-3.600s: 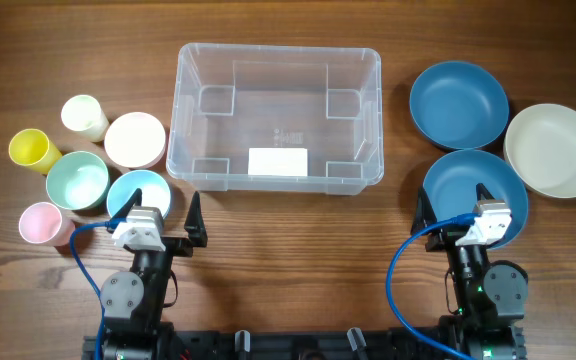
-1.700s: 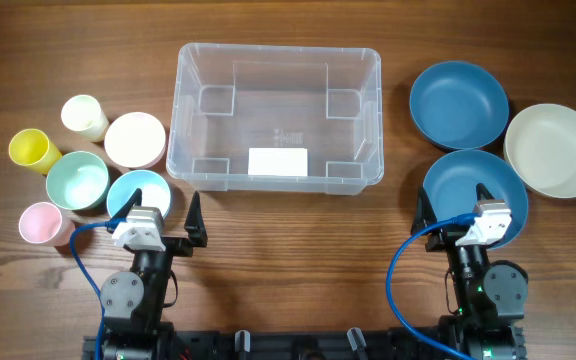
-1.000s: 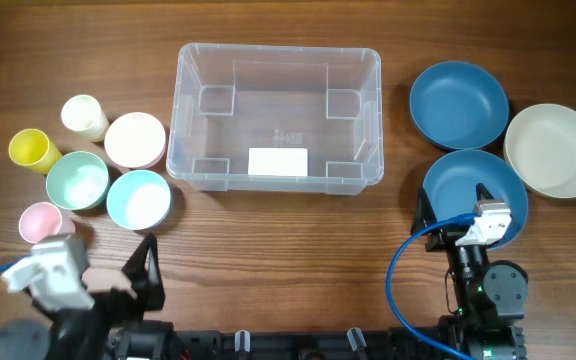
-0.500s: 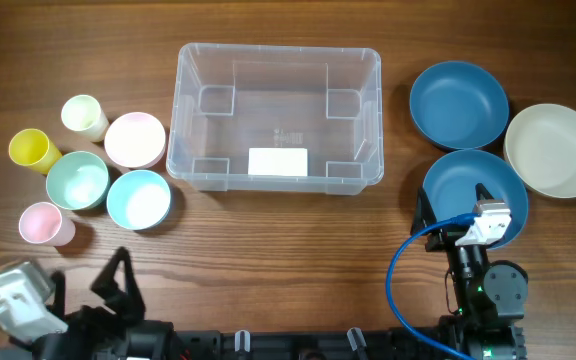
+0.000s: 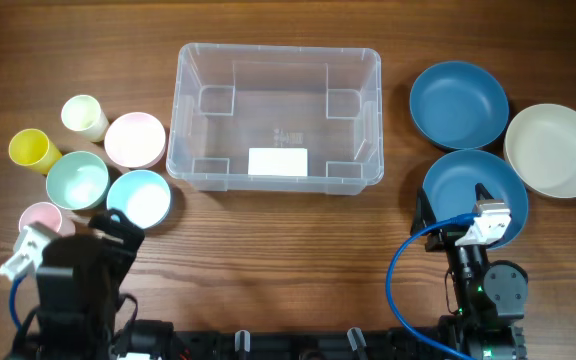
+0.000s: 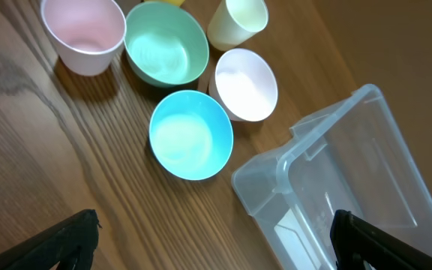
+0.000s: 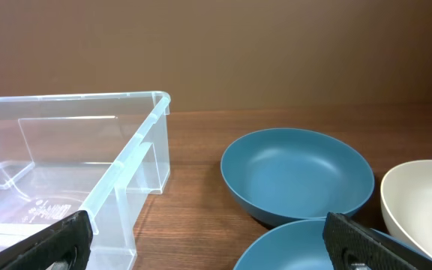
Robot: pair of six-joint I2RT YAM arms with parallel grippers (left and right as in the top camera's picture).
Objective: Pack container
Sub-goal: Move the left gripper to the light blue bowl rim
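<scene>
Clear container (image 5: 273,110) sits top centre of the overhead frame. Two blue bowls (image 5: 458,103) and a cream bowl (image 5: 555,150) lie at right. Small cups (image 5: 85,116) and small bowls (image 5: 134,140) cluster at left. Left gripper (image 6: 216,244): jaws spread wide. Right gripper (image 7: 212,241): jaws spread wide.

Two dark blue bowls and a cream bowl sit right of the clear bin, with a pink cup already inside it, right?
Not quite. The overhead view shows the container holding only its white label; the pink cup stands outside, to its left. The two dark blue bowls and the cream bowl do sit on its right.
</scene>
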